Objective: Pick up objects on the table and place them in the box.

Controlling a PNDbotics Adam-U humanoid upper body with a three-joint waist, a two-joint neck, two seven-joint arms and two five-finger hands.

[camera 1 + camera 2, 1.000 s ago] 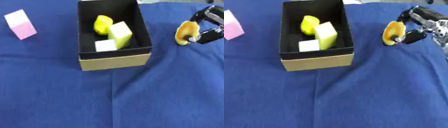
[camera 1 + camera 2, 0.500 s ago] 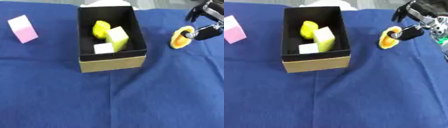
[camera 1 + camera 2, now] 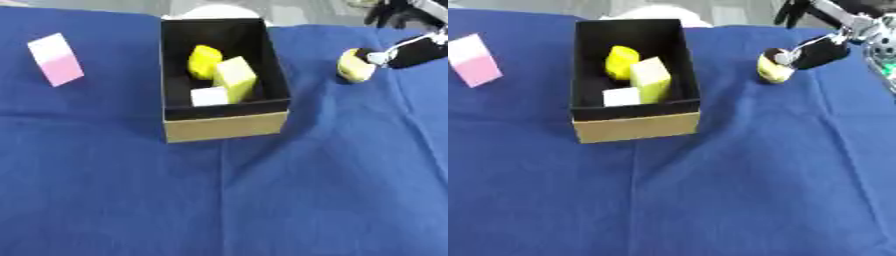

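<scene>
An open black-lined cardboard box (image 3: 225, 127) stands at the middle of the blue cloth. Inside lie a yellow lemon-like fruit (image 3: 204, 61), a pale yellow block (image 3: 235, 77) and a small white cube (image 3: 209, 96). A pink and white carton (image 3: 56, 59) stands on the cloth far left of the box. At the upper right, my right hand (image 3: 826, 48) pinches a small yellow-orange rounded object (image 3: 771, 69), right of the box. One dark finger lies against the object's right side, and the other fingers (image 3: 792, 11) rise above it. My left hand shows in no view.
The blue cloth (image 3: 262, 200) covers the whole table, with a fold running down from the box's front. A pale round shape (image 3: 214, 10) shows just behind the box at the far edge.
The camera has tilted, so the whole picture has shifted down. My right hand and the yellow-orange object sit a little higher and nearer the box's far end than before.
</scene>
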